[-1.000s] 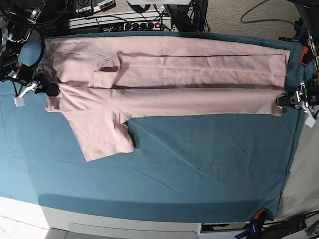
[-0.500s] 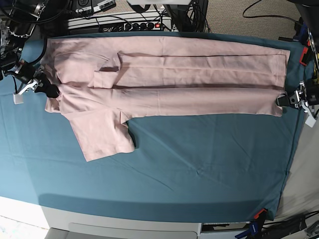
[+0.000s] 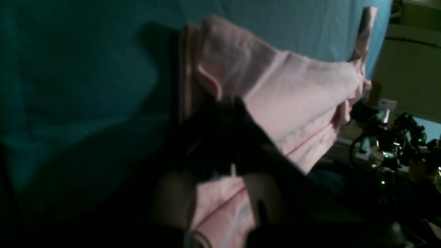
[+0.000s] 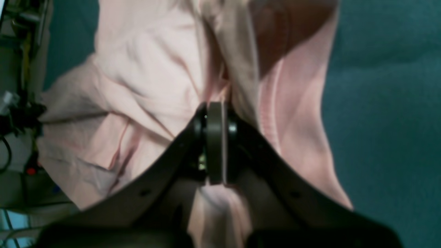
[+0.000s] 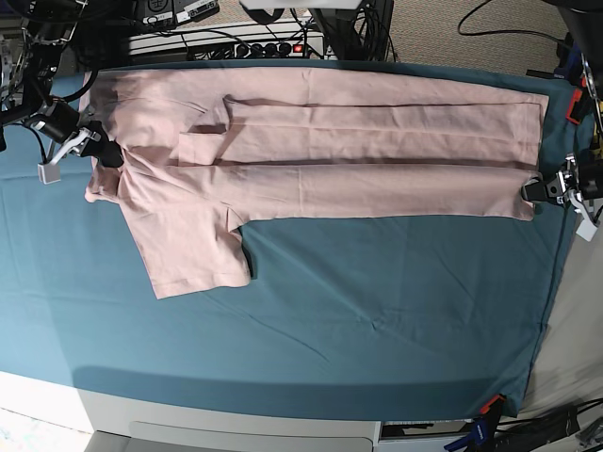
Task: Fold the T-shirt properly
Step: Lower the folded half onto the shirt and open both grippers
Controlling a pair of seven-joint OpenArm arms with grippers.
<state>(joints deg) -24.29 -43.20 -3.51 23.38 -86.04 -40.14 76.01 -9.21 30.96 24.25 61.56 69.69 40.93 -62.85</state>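
partly folded pink shirt

lengthwise, the t-shirt (image 5: 311, 151) lies across the far table cloth (image 5: 377, 311), one long fold done. right gripper (image 4: 215, 144) and left gripper (image 5: 539, 187) clench opposite ends; near sleeve unfolded, crosswise folds remain.

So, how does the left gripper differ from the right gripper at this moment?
The left gripper holds the T-shirt at its straight end, at the table cloth's edge; the right gripper holds the opposite end, above the outspread sleeve. In the wrist views, cloth around the right gripper is bunched, while at the left gripper it lies in flatter layers. Both are shut on the pink fabric.
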